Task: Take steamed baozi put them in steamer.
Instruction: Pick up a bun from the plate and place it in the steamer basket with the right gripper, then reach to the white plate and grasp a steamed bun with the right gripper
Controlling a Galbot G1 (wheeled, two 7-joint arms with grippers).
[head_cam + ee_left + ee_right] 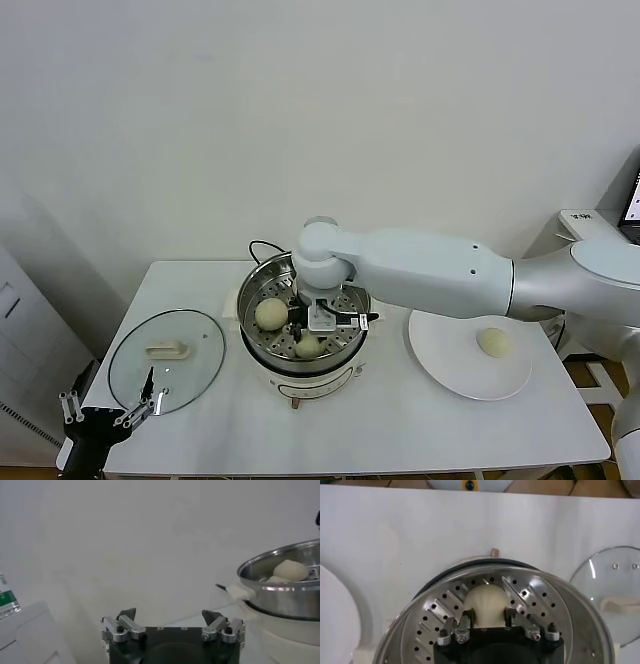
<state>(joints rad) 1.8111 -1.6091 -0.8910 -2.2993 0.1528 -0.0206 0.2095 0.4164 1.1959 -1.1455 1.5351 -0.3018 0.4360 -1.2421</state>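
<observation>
- The right gripper point(318, 322) is hanging inside the steamer point(262, 283), its fingers point(468, 617) standing narrowly apart around a bun point(487, 601) sitting on the holed floor.
- A 2nd bun point(270, 313) is lying in the steamer too.
- A 3rd bun point(494, 342) is sitting on the plate point(450, 378) beside the steamer.
- The left gripper point(108, 412) is waiting wide open, away from the steamer, near the glass lid point(200, 345).

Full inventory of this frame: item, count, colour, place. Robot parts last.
steamed baozi: three in view, cream-white; two in the steamer, one on the plate.
steamer: one, shiny steel on a white cooker base, table centre.
plate: one, white, right of the steamer.
glass lid: one, clear with white handle, left of the steamer.
table: one, white.
right gripper: inside the steamer, fingers either side of a baozi.
left gripper: open, parked at the table's near-left corner.
</observation>
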